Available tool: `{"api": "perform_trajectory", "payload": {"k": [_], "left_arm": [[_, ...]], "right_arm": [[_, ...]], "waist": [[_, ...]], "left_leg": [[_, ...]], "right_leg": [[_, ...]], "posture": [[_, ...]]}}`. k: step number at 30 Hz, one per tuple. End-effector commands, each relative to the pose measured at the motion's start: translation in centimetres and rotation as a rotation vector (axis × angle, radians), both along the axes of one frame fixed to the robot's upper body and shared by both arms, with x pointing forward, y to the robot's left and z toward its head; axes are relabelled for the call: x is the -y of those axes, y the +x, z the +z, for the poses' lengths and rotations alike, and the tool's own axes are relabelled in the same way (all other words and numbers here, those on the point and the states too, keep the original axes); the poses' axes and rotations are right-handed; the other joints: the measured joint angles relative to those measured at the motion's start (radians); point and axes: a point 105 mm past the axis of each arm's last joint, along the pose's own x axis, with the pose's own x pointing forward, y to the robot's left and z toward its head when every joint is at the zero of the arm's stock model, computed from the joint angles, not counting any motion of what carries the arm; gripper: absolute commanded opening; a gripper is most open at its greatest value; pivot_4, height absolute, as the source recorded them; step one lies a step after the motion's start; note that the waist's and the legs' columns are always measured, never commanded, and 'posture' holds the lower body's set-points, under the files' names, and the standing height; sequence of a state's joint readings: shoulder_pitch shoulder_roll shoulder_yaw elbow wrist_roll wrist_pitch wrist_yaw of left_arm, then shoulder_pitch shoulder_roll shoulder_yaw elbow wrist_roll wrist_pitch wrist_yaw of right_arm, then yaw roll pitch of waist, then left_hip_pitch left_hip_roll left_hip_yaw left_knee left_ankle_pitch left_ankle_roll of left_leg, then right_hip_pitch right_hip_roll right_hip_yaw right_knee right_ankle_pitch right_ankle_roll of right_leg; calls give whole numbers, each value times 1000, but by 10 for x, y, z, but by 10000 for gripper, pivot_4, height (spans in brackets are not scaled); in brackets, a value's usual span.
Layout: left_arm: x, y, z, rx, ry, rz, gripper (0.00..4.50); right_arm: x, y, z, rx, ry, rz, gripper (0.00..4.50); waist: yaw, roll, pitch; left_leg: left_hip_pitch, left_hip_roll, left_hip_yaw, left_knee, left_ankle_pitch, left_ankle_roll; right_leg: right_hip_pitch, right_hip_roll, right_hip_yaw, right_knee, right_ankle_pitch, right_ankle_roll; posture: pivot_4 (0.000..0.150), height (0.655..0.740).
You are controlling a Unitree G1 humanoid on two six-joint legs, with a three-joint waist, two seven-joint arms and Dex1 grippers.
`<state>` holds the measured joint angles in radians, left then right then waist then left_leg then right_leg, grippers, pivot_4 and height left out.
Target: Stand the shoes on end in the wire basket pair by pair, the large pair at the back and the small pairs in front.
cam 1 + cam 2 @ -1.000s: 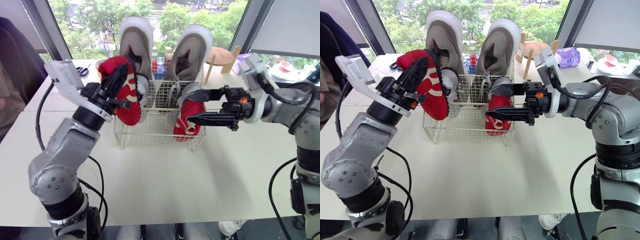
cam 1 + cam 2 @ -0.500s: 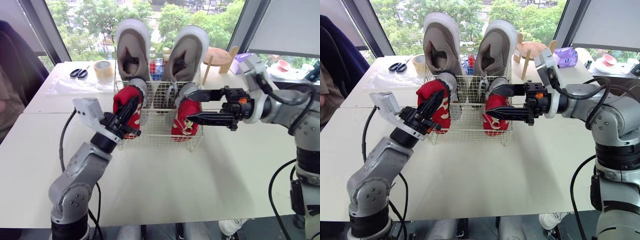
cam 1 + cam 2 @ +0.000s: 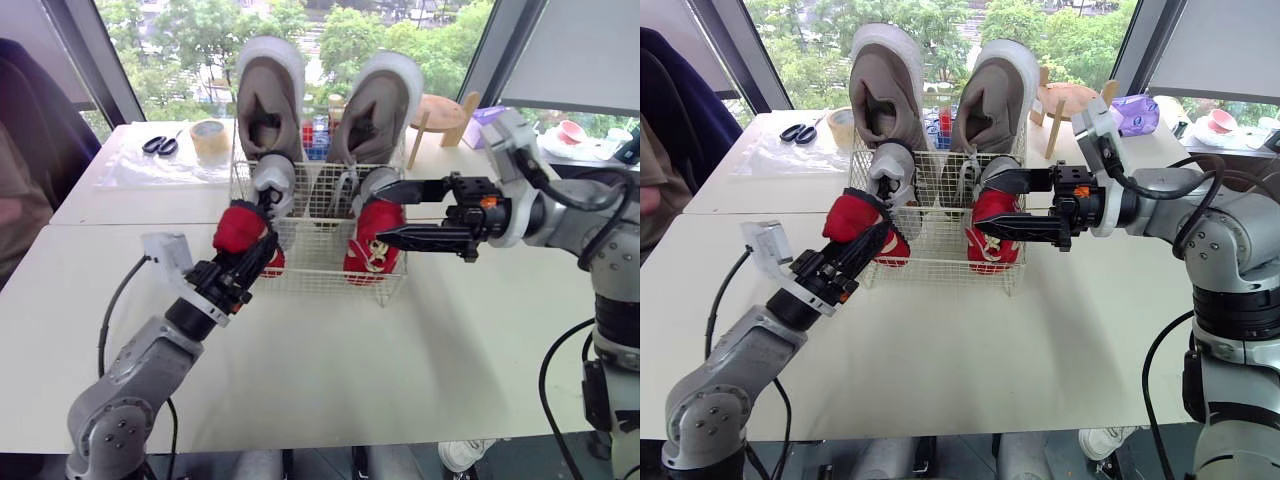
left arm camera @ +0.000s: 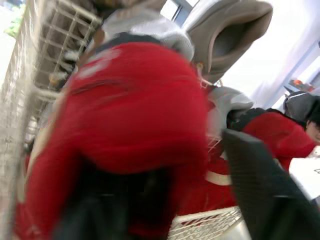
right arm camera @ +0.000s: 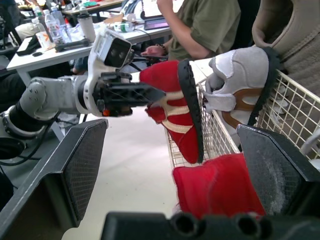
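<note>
Person (image 5: 201, 26) behind left tool's (image 5: 152, 96) red shoe (image 5: 166, 81)

Pretty bright daylight setup: big windows (image 3: 200, 40) run along the back with green trees outside, split by slanted dark frame posts (image 3: 95, 60), and a pale roller blind (image 3: 585, 50) is pulled down on the right. The white counter (image 3: 330, 350) looks like two tops pushed together, with a seam running across. On the far one there's a pair of scissors (image 3: 158, 146) and a tape roll (image 3: 208, 137) by a clear plastic sheet (image 3: 150, 172). Further right are a little round wooden stand (image 3: 440, 112), a purple packet (image 3: 1137, 113) and a pink bowl (image 3: 573, 131). A person's brown sleeve (image 3: 15, 200) pokes in at the left edge. The right wrist view looks the other way: a person in an olive shirt (image 5: 205, 25) by desks (image 5: 40, 55) cluttered with bottles.
</note>
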<state>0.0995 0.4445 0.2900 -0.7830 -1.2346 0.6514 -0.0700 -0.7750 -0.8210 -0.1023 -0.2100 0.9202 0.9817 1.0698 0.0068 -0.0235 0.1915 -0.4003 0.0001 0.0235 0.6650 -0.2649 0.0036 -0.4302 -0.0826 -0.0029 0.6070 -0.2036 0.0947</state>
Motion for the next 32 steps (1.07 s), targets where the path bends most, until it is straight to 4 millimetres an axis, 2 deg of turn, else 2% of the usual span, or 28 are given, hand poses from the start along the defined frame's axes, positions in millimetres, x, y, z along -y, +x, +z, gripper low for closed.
{"api": "perform_trajectory", "payload": {"k": [1, 3, 6, 8, 12, 13, 16, 24, 32], "left_arm": [[-9, -23, -2, -46, 58, -57, 26882], [-14, -35, -6, -88, 106, -96, 26882], [-24, -52, -22, -179, 275, -175, 26882], [-34, -61, -32, -258, 311, -214, 26882], [-53, -59, -40, -303, 317, -227, 26882], [-55, -58, -43, -306, 325, -232, 26882], [-51, -54, -46, -301, 315, -256, 26882], [-49, -55, -50, -310, 310, -295, 26882], [-50, -51, -47, -298, 298, -277, 26882]], "right_arm": [[16, -2, 4, -7, 22, -39, 45000], [27, -1, -2, -47, 16, -79, 45000], [52, -2, -25, -128, -42, -175, 45000], [68, -5, -37, -162, -73, -242, 45000], [84, -19, -65, -240, -132, -302, 45000], [84, -19, -65, -239, -116, -308, 45000], [79, -20, -48, -237, 24, -296, 45000], [61, -46, -91, -348, -120, -235, 45000], [52, -46, -101, -357, -136, -202, 45000]], "waist": [[0, 1, 0], [3, 0, 0], [9, 2, -1], [8, 1, -2], [4, 6, -1], [2, 7, -1], [-5, 8, 0], [5, 7, -1], [5, 7, -1]], "left_leg": [[-1, 0, 0, 0, 0, 0], [-3, 0, 0, 0, 0, 0], [-6, 0, -1, 0, 0, 0], [-6, -2, -1, 0, -1, 1], [-8, -2, 4, 0, -3, 3], [-8, -2, 4, 0, -3, 3], [-9, -1, 4, -1, -3, 3], [-10, 0, 4, -3, -4, 4], [-10, 0, 4, -2, -4, 4]], "right_leg": [[0, 0, 0, -2, 0, 0], [-1, 0, 0, -3, 0, 0], [-2, -1, -2, -7, 1, -1], [-1, -4, -3, -10, 1, -2], [-4, -7, -2, -12, 2, -3], [-5, -6, -2, -12, 2, -2], [-7, -5, -2, -10, 2, -2], [-8, -5, -2, -11, 1, -1], [-8, -5, -2, -11, 1, -2]], "posture": [[1500, 7400], [1500, 7400], [1500, 7400], [1500, 7400], [1500, 7400], [1500, 7400], [1500, 7400], [1500, 7400], [1500, 7400]]}}
